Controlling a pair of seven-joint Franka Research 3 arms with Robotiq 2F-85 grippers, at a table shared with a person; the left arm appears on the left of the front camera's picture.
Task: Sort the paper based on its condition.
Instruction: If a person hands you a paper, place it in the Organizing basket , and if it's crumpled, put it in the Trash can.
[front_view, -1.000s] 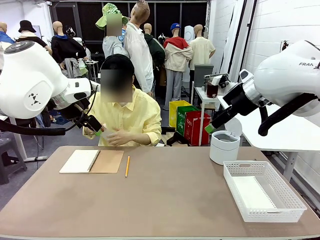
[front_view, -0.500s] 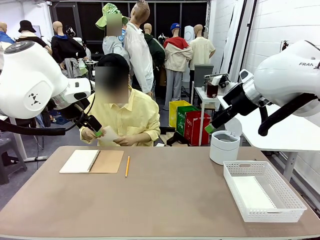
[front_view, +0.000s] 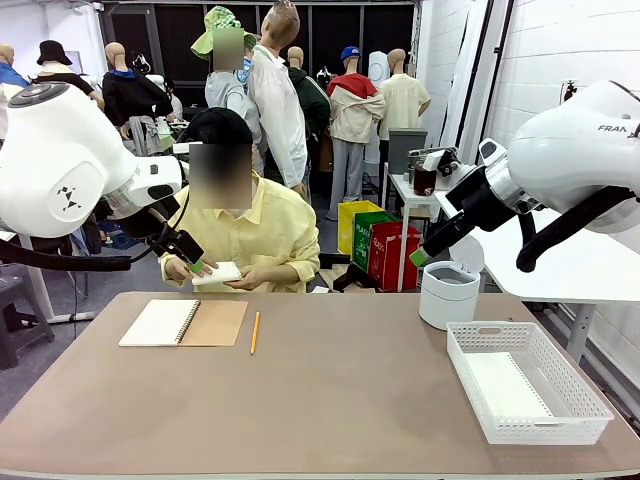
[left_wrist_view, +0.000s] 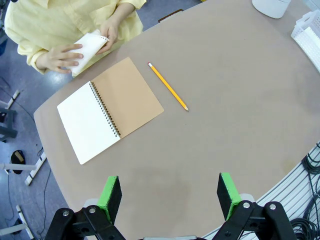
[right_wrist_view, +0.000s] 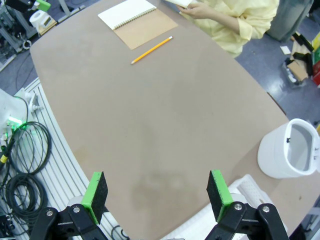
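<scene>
The person at the far side holds a white sheet of paper (front_view: 219, 274) in both hands just above the table's far edge; it also appears in the left wrist view, paper (left_wrist_view: 90, 45). Another white sheet (front_view: 505, 386) lies flat in the white basket (front_view: 573, 372) at the front right. My left gripper (front_view: 196, 264) hangs high over the far left, close to the person's hands in the picture. Its jaws are open and empty, left gripper (left_wrist_view: 170, 196). My right gripper (front_view: 419, 258) is raised over the far right, also open and empty, right gripper (right_wrist_view: 157, 193).
An open spiral notebook (front_view: 183, 322) with a brown cover lies at the far left, a yellow pencil (front_view: 254, 332) beside it. A round white bin (front_view: 447, 294) stands at the far right, behind the basket. The brown table (front_view: 330, 400) is bare in the middle and front.
The person has turned the paper and now holds it flat near the table's edge. Neither arm has moved.
</scene>
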